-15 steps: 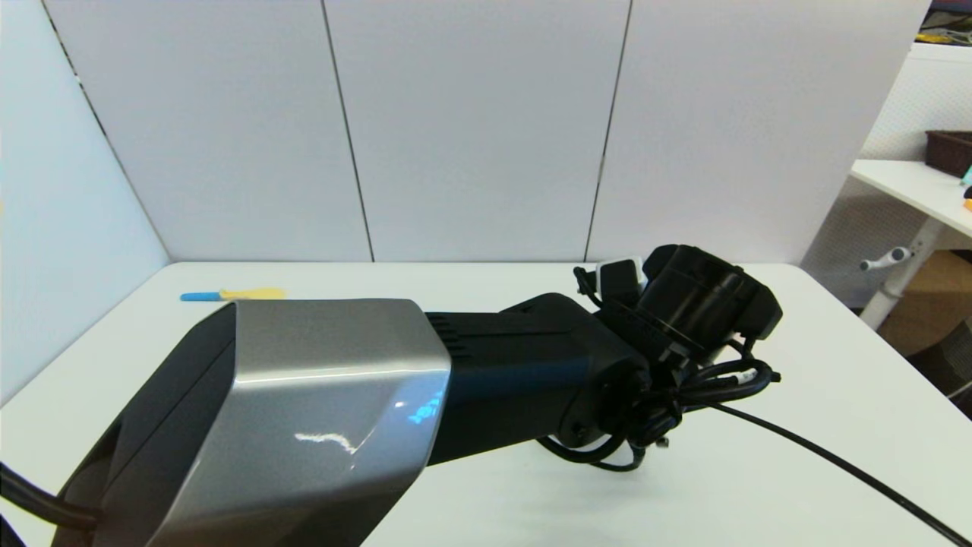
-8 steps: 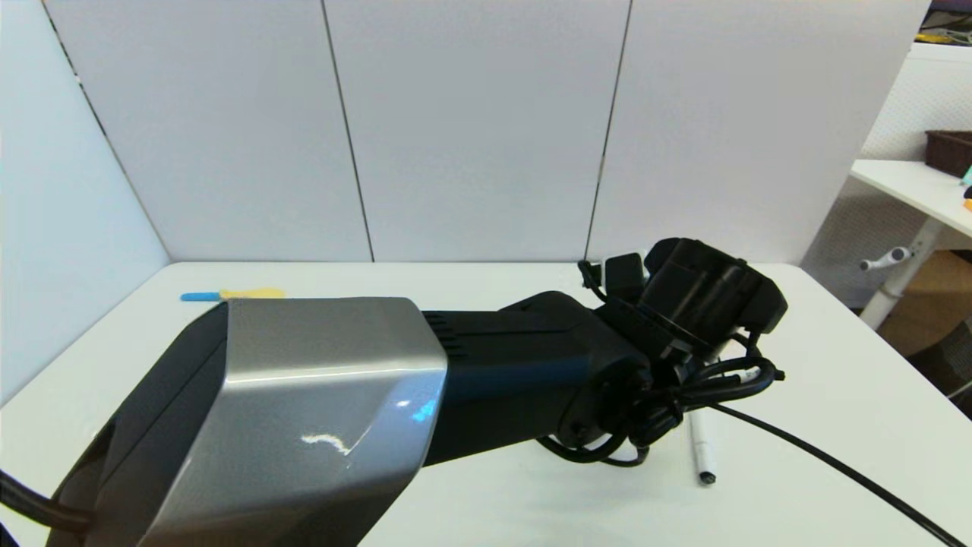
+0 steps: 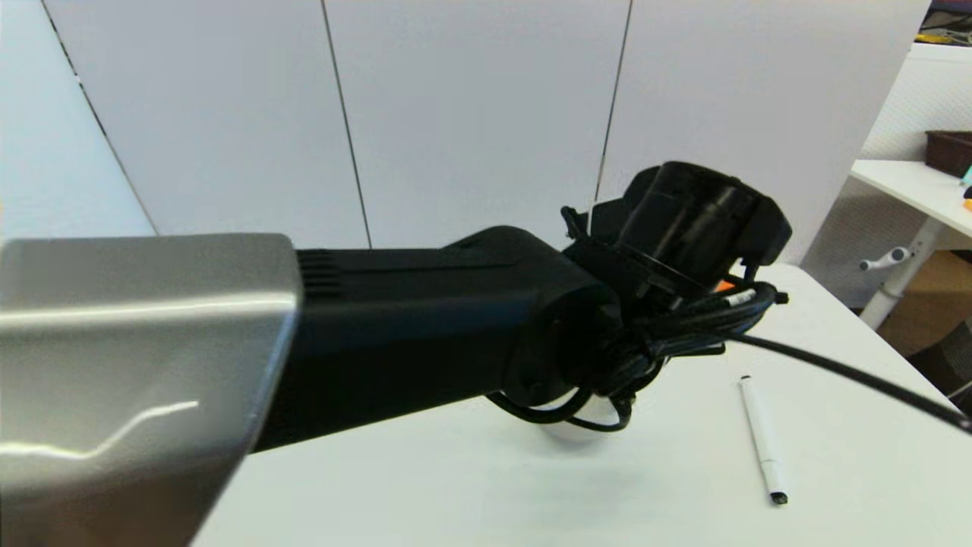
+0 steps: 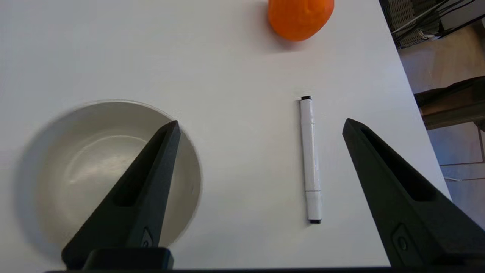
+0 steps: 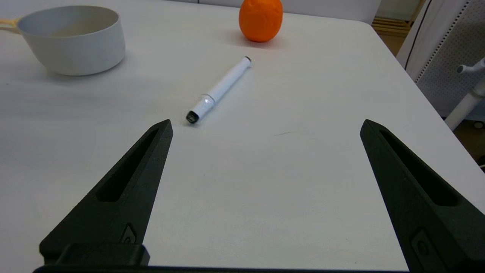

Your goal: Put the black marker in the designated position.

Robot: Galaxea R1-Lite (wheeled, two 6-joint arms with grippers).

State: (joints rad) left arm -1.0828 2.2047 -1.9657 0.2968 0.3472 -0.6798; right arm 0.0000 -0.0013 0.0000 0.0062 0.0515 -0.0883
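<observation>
The black marker (image 3: 762,441), a slim white barrel with black ends, lies flat on the white table at the right, held by nothing. In the left wrist view the marker (image 4: 310,159) lies below and between the fingers, nearer one of them. My left gripper (image 4: 260,122) hovers open above it, empty. My left arm fills the head view, and its wrist hides the fingers there. My right gripper (image 5: 265,122) stands open and empty low over the table, with the marker (image 5: 219,89) a short way beyond one fingertip.
A pale bowl (image 4: 75,170) sits beside the marker, partly under one left finger; the bowl (image 5: 72,41) also shows in the right wrist view. An orange (image 5: 260,21) lies beyond the marker. The table's right edge (image 4: 413,113) is close to the marker. A black cable (image 3: 850,374) hangs over the table.
My left arm has risen and swung up across the head view. The marker, hidden a second ago, has come into sight on the table and now lies a little farther right.
</observation>
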